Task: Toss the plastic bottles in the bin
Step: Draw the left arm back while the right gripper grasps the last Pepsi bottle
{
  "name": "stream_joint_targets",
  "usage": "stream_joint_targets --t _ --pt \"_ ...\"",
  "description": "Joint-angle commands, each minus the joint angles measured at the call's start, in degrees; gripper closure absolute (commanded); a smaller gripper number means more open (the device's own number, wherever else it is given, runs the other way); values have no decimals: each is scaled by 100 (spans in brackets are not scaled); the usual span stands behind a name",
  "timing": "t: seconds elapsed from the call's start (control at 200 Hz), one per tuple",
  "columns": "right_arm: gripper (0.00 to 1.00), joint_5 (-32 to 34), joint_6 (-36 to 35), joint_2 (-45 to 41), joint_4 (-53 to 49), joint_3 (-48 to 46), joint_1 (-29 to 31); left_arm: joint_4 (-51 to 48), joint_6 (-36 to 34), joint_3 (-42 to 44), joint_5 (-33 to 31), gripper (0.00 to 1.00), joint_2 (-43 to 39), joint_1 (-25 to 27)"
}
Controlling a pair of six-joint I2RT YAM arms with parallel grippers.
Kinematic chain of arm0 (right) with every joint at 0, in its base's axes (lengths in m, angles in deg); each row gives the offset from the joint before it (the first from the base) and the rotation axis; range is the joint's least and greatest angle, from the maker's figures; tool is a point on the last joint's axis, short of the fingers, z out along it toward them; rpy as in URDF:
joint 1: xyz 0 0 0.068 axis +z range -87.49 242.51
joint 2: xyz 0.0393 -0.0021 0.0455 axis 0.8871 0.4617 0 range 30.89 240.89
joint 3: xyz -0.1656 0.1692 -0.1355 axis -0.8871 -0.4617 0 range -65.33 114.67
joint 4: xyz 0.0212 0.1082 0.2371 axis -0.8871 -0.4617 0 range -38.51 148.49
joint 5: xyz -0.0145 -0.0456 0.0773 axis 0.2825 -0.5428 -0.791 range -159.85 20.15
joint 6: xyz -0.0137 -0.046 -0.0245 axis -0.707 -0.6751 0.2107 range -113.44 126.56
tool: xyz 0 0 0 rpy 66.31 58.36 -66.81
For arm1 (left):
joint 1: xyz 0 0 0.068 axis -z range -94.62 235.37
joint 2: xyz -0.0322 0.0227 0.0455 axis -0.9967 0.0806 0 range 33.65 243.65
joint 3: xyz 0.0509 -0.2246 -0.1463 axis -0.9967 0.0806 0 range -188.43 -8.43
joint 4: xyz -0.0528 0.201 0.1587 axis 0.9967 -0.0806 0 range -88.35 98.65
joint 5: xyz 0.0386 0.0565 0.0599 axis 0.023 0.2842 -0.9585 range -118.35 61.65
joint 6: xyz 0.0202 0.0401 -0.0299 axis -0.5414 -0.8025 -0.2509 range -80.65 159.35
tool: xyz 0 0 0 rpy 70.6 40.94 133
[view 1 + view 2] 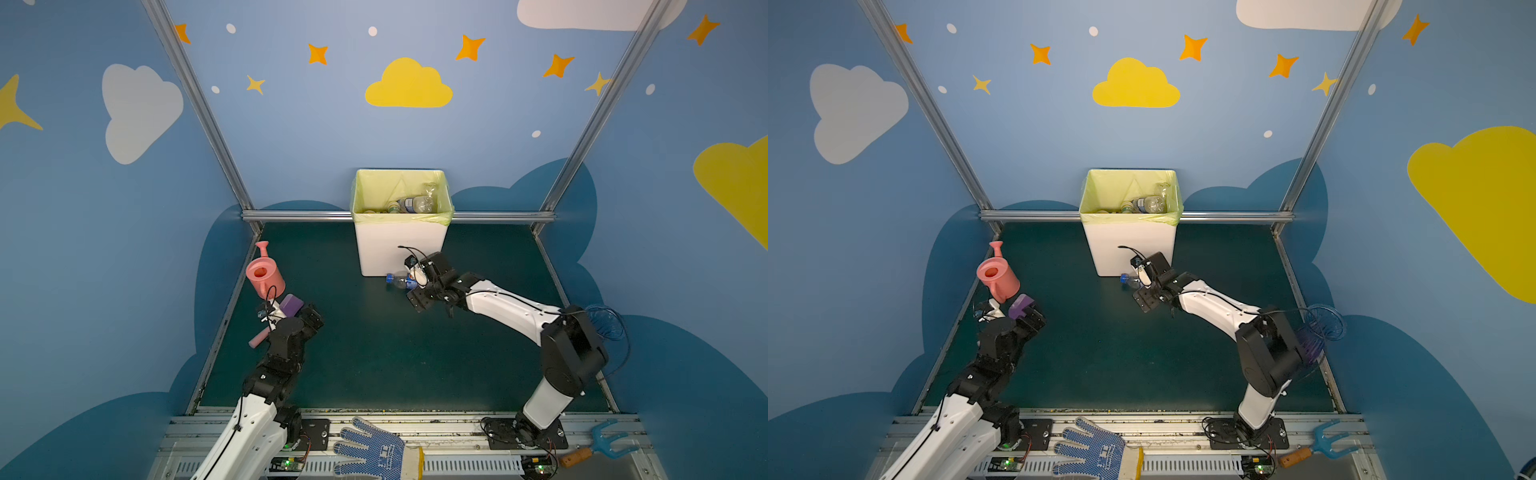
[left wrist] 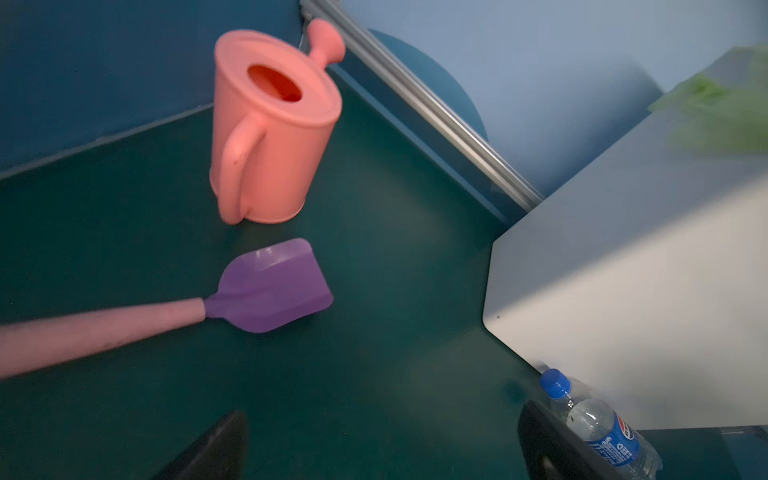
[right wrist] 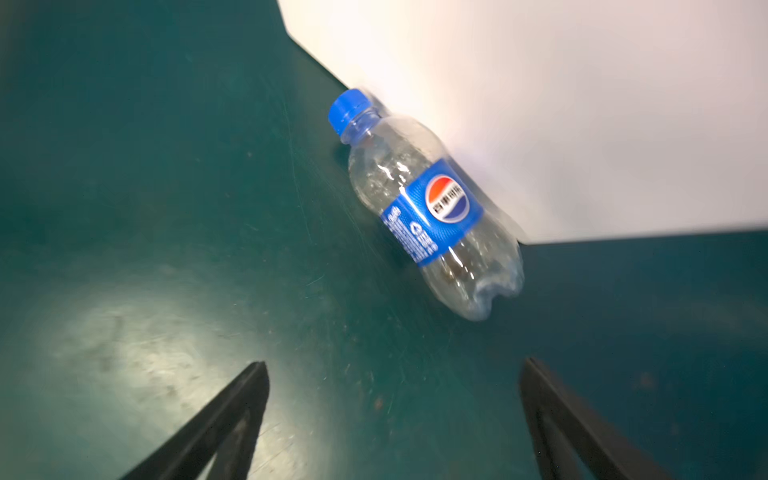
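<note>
- If we begin from the left, what does the left tool (image 2: 384,436) do?
- It hangs with its jaws wide and empty, near the pink watering can (image 1: 264,274) and the purple scoop (image 1: 291,304). It is well apart from the bottle.
- And where is the bottle (image 3: 428,208)?
- It lies on its side on the bench (image 1: 374,353), touching the foot of the front wall of the bin (image 1: 399,249). Its long axis goes along that wall, with the blue cap to the left in both top views. Other bottles (image 1: 415,203) are already inside the bin.
- Then the right tool (image 3: 394,365) is nearer?
- Yes, much nearer. It hovers just beside the bottle, jaws wide, holding nothing. In the right wrist view the bottle lies ahead of the jaws but oblique to them. So I think the wrist must turn a little before closing, and the wall leaves little room on that side.
</note>
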Motion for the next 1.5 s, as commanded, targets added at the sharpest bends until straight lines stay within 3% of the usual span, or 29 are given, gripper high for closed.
stream_joint_targets --t 0.0,0.15,0.726,0.956,1.322,1.492 --pt "9 644 -778 520 -502 547 140 -296 532 186 -92 0 -258 -62" --pt "17 949 -1213 1281 -774 1249 209 -542 598 312 -39 0 -495 -140" --pt "18 1519 -1752 2614 -1318 2433 355 -675 434 288 102 0 -551 -255" --pt "36 1374 -1734 2711 -1532 2442 372 -647 465 303 163 0 -525 -264" --pt "35 752 -1195 2007 -2187 2165 649 -665 499 329 207 0 -538 -281" --pt "39 471 -783 1970 -2850 2510 666 -608 518 352 236 0 -495 -281"
